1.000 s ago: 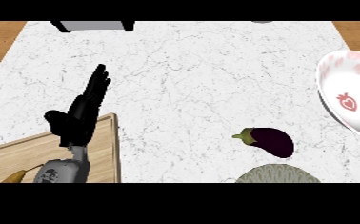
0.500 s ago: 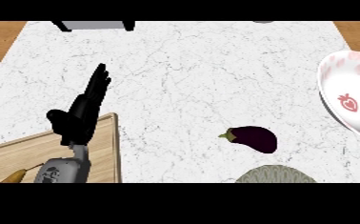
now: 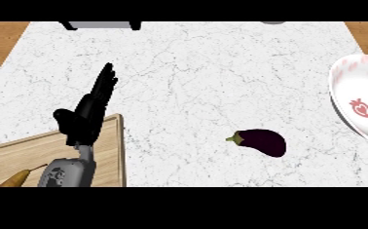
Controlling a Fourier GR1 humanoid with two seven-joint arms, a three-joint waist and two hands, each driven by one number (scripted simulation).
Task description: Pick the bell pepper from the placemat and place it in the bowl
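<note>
No bell pepper shows in the head view. A dark purple eggplant (image 3: 260,142) with a green stem lies on the white marble counter (image 3: 201,77), right of centre and near the front. A white bowl (image 3: 348,101) with a red pattern is cut off by the right edge, a short way right of and above the eggplant. My left hand (image 3: 87,113) rests at the lower left with straight fingers pointing up, holding nothing and far from the eggplant. My right hand does not show.
A wooden cutting board (image 3: 108,147) lies at the lower left under my left forearm, with an orange item (image 3: 14,179) at its near corner. A dark grey object (image 3: 101,25) sits at the counter's far edge. Wood floor shows at both top corners.
The eggplant has shifted a little to the left on the counter and turned slightly. My left hand has stayed where it was.
</note>
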